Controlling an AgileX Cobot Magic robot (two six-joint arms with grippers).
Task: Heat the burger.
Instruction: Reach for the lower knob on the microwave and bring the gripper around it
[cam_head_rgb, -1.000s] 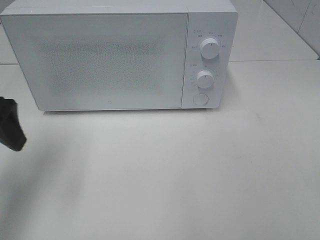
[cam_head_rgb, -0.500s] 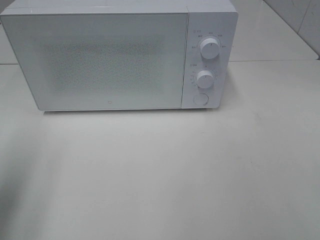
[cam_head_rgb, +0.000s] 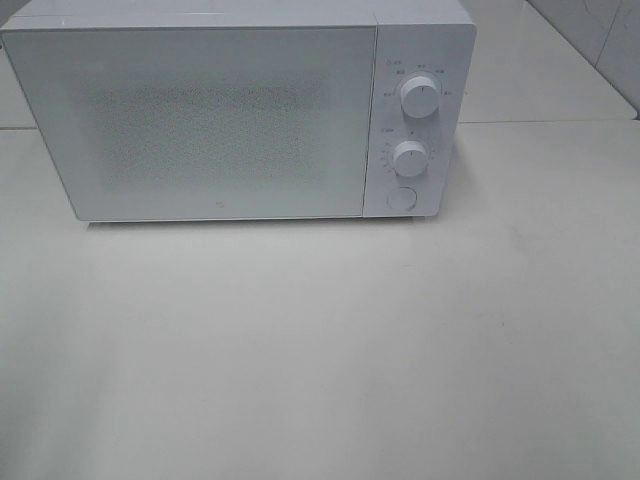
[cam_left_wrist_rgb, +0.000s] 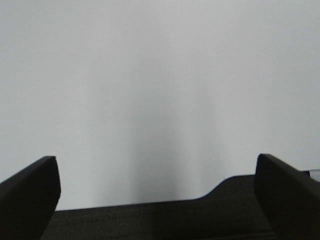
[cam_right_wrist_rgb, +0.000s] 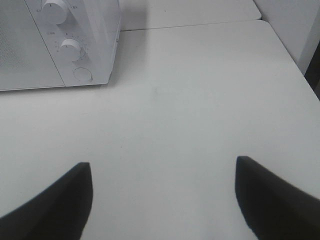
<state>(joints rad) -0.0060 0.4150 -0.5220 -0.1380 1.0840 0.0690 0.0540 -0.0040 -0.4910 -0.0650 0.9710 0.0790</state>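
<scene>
This looks like a kitchen-style test bench rather than a lived-in home kitchen. A white microwave (cam_head_rgb: 220, 110) with an upper dial (cam_head_rgb: 419, 97), a lower dial (cam_head_rgb: 410, 158) and a round button (cam_head_rgb: 400, 198) stands at the far left of a pale, smooth table (cam_head_rgb: 350, 350). A seam (cam_head_rgb: 540, 122) runs across the surface to the right of the microwave. Glossy pale wall tiles (cam_head_rgb: 610, 40) rise at the far right.

White table (cam_head_rgb: 400, 350) fills frame, matte, faintly shadowed at 9 o'clock. Seam line (cam_head_rgb: 545, 122) runs across tabletop at 2 o'clock. Tiled wall (cam_head_rgb: 625, 50) at 1 o'clock corner.
</scene>
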